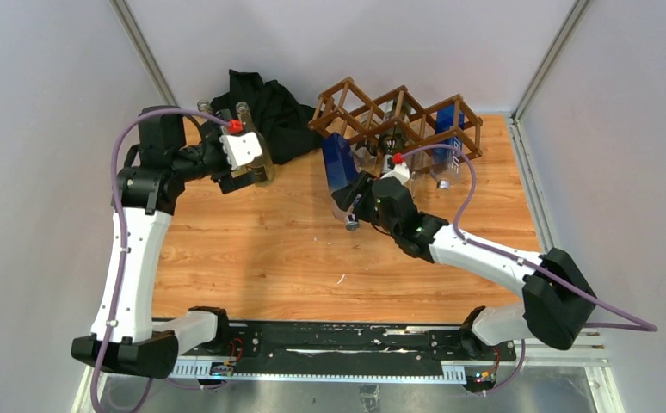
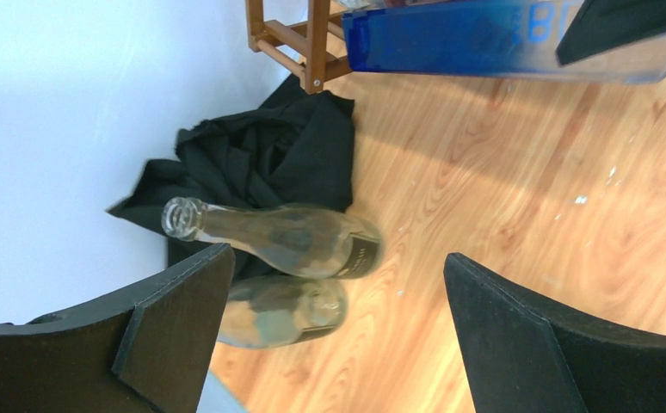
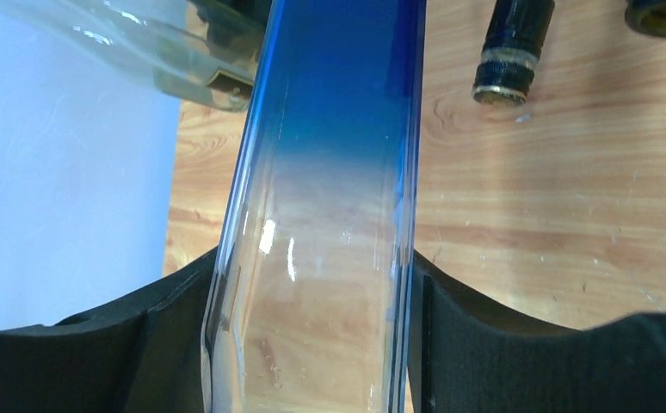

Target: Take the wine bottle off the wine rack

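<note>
Right gripper [image 3: 312,335] clamps the blue bottle [image 3: 329,172]; rack [image 1: 398,116] at one o'clock. Left gripper [image 2: 336,288] open. Bottle's near end cut off.

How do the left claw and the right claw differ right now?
The left claw stands wide open and grips nothing; the right claw is shut on the blue bottle. The left claw faces two clear bottles by the black cloth; the right claw sits in front of the wine rack. Both are black.
</note>
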Robot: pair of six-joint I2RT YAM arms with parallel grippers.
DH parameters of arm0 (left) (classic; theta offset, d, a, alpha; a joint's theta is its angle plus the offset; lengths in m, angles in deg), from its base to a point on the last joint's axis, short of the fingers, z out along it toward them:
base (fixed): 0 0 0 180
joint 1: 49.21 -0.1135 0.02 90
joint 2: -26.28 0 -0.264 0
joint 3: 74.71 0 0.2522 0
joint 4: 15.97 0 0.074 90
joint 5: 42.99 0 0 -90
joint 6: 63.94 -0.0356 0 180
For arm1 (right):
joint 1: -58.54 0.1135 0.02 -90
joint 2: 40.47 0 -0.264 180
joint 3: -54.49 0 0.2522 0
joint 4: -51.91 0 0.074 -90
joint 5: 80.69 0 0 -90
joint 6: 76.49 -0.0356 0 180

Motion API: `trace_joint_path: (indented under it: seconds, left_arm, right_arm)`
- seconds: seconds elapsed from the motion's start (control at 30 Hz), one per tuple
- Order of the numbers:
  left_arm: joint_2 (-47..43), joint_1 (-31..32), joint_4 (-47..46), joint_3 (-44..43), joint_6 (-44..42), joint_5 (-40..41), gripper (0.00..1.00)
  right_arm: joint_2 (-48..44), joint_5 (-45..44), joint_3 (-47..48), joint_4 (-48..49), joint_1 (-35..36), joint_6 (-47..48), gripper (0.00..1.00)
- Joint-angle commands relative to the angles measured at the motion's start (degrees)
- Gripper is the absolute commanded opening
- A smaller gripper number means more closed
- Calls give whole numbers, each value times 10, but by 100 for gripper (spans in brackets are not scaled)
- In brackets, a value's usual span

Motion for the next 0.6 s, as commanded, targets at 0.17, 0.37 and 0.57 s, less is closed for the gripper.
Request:
trace_joint_path:
  seconds: [0.17, 0.37, 0.57]
  left_arm:
    - [-78, 74, 40, 75, -142, 57, 98]
    - [-128, 155, 40, 150, -160, 62, 98]
    - [-156, 263, 40, 194, -194, 79, 99]
  right_arm:
    - [-87, 48, 6, 44, 7, 11, 0]
    - [-104, 123, 13, 3, 7, 29, 0]
    - [-139, 187, -1, -52, 8, 56, 0]
